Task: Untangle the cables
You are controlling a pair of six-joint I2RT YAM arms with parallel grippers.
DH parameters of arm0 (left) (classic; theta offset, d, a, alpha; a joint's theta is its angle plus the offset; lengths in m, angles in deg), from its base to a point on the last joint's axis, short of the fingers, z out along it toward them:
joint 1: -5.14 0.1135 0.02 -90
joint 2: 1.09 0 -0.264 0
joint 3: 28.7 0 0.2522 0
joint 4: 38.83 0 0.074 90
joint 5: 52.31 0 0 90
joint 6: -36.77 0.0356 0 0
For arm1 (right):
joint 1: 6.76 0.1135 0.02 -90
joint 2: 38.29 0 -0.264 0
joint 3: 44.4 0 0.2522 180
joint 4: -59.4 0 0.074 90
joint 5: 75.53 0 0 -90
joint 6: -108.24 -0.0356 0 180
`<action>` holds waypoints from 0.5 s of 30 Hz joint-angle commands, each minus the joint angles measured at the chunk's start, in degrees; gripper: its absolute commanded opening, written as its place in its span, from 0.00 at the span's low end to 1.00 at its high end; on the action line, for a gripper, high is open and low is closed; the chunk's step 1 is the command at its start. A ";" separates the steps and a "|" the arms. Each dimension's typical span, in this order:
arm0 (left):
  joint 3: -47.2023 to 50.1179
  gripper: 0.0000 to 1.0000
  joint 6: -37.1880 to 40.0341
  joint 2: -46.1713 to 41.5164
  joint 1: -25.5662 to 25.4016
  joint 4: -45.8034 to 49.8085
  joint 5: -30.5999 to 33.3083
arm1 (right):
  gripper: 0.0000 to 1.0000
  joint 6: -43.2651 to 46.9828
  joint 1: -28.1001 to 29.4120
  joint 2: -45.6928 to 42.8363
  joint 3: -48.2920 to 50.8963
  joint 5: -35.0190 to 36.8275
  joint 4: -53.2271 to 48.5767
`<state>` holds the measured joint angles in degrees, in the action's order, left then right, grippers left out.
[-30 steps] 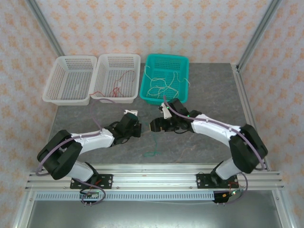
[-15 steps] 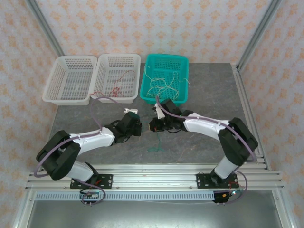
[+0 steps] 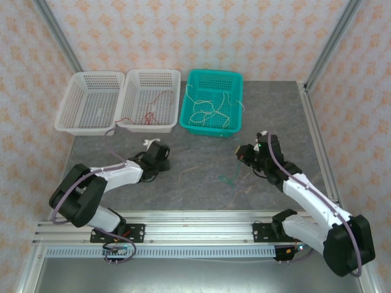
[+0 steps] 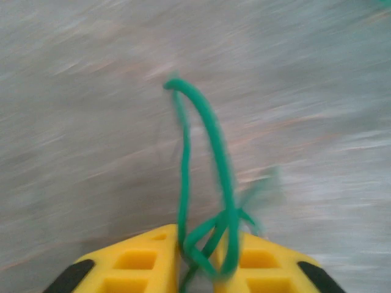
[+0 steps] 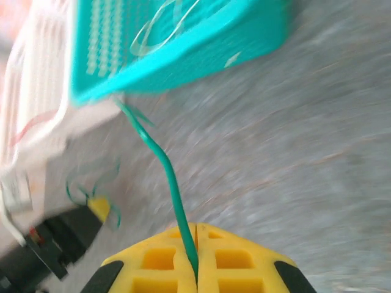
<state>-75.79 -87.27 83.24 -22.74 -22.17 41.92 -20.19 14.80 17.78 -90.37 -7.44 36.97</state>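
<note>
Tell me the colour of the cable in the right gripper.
The cable is green; right wrist view.

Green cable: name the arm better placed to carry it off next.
Right, likely: the right gripper is shut tight on a single run of the green cable; the left gripper has only tangled loops between its jaws.

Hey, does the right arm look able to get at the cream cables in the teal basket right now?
Probably not yet. The table toward the teal basket looks free, but the right end effector is shut on the green cable.
</note>
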 commanded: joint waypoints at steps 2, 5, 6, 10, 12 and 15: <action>1.67 0.24 -0.28 -1.34 -0.72 2.14 2.65 | 0.00 -4.17 -0.03 0.56 1.87 -3.00 0.17; 2.99 0.26 0.55 -3.33 -0.69 -1.53 -1.01 | 0.00 -5.13 -0.05 1.67 2.39 -8.57 4.65; 3.08 0.27 1.05 -4.07 -0.76 -2.01 -1.55 | 0.00 -5.16 -0.10 1.59 2.37 -9.22 5.25; 2.30 0.30 0.93 -8.54 -0.69 0.52 -2.02 | 0.00 -3.98 0.00 -0.92 0.72 -10.68 6.98; 1.56 0.46 1.10 -11.53 -0.76 1.68 -3.78 | 0.00 -2.72 0.43 -2.65 -0.92 -11.28 8.88; -0.59 0.71 1.33 -16.93 -0.69 5.81 -3.84 | 0.00 0.21 1.99 -2.32 -6.08 -10.22 11.33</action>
<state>-73.56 -86.18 70.45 -23.37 -20.67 38.58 -22.97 15.52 16.38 -90.80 -16.90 42.04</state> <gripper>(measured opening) 0.677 0.061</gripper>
